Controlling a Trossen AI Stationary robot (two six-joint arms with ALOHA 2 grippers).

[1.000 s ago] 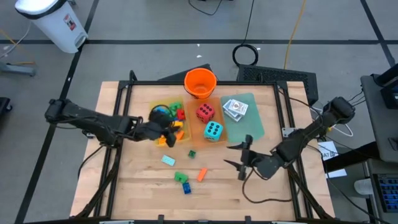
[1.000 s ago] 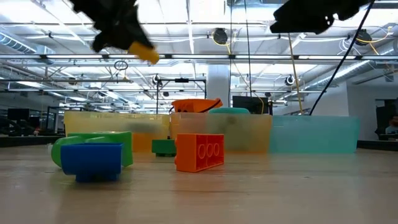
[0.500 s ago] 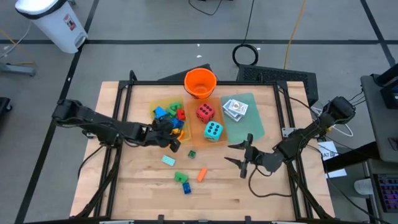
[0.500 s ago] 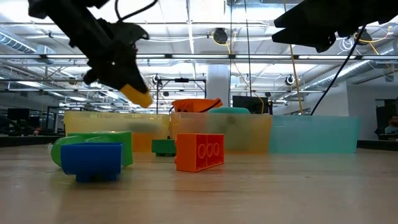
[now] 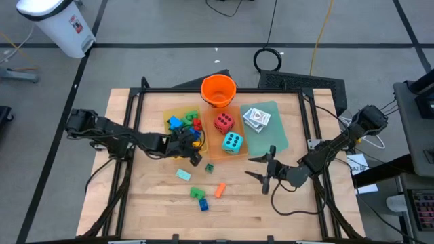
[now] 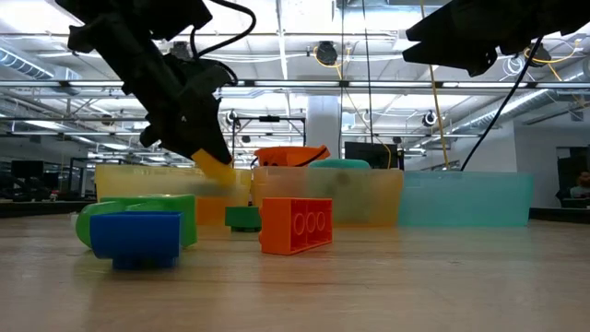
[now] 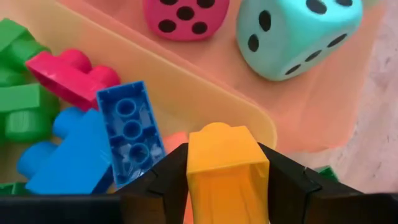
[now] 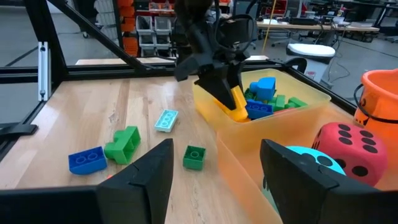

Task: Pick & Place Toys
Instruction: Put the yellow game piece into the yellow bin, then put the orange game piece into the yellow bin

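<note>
The yellow tray (image 5: pixel 178 116) is the landmark here, already holding a heap of bricks (image 7: pixel 74 124). Just beside it sit the red die (image 5: pixel 224 122) and teal die (image 5: pixel 232 142). The left gripper (image 5: pixel 192 144) hangs over the tray's near corner, its fingers still touching a yellow brick (image 7: pixel 227 168) between them, though the grip looks to be loosening. Best to open fully only once the brick is past the rim, so it drops inside. The right gripper (image 5: pixel 261 173) waits well away from the tray, fingers apart and empty.
</note>
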